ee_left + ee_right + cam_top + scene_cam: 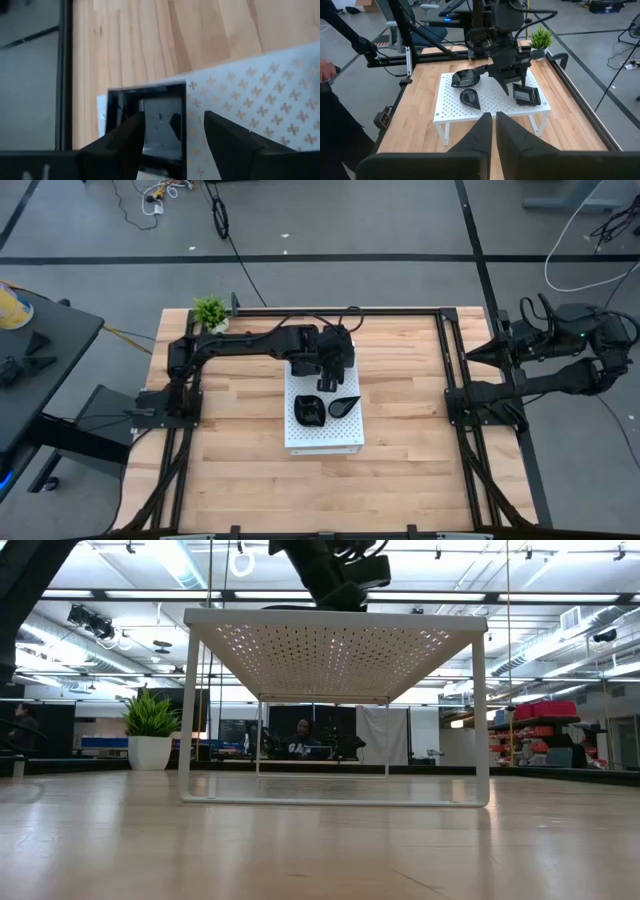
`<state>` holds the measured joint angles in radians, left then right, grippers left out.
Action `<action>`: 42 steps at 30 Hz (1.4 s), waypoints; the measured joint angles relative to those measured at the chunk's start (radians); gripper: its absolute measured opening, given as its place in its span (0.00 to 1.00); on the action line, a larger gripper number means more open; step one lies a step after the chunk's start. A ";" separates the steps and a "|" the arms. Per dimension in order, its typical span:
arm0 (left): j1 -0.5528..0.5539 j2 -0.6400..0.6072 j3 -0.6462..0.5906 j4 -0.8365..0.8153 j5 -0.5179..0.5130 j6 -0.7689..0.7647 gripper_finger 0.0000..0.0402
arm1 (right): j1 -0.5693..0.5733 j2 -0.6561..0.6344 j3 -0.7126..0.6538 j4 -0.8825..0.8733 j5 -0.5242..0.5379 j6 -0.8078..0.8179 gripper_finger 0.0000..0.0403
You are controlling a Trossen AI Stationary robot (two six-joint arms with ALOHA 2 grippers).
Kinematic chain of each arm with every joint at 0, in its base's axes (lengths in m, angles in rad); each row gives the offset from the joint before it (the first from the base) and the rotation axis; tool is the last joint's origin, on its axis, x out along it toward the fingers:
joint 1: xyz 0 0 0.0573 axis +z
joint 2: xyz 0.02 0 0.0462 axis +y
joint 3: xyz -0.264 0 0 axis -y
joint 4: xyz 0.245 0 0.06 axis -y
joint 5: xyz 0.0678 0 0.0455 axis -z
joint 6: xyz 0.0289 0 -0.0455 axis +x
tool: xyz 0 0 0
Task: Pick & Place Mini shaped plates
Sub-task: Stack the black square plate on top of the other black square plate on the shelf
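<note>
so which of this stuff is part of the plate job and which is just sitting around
Part of the job:
- square plate, just under the open left pincer
- wavy-edged plate
- teardrop plate
- white perforated board, on which all three plates sit

Just lying about:
- small potted plant at the table's corner
- right pincer, shut, parked off to the side

left tool (512, 80): fingers apart | right tool (494, 131): closed, parked aside

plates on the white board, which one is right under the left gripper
The square plate, at the board's far corner. The left gripper hangs open directly over it. The teardrop plate and the wavy plate lie nearer the board's middle, away from the fingers.
</note>
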<state>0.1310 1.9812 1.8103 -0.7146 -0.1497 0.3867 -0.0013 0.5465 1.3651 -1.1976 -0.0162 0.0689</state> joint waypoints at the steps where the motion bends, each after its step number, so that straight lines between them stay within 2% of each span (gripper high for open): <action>1: 0.000 0.001 0.000 -0.011 -0.005 0.000 0.52 | 0.000 0.000 0.000 0.000 0.000 0.000 0.07; 7: 0.000 0.013 -0.002 -0.015 -0.007 0.015 0.50 | 0.000 0.000 0.000 0.000 0.000 0.000 0.07; 20: 0.001 0.012 -0.002 -0.009 -0.043 0.030 0.29 | 0.000 0.000 0.000 0.000 0.000 0.000 0.07; 42: -0.010 0.010 -0.002 -0.009 -0.066 0.073 0.07 | 0.000 0.000 0.000 0.000 0.000 0.000 0.07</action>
<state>0.1206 1.9915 1.8084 -0.7238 -0.2160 0.4595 -0.0013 0.5461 1.3650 -1.1976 -0.0162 0.0692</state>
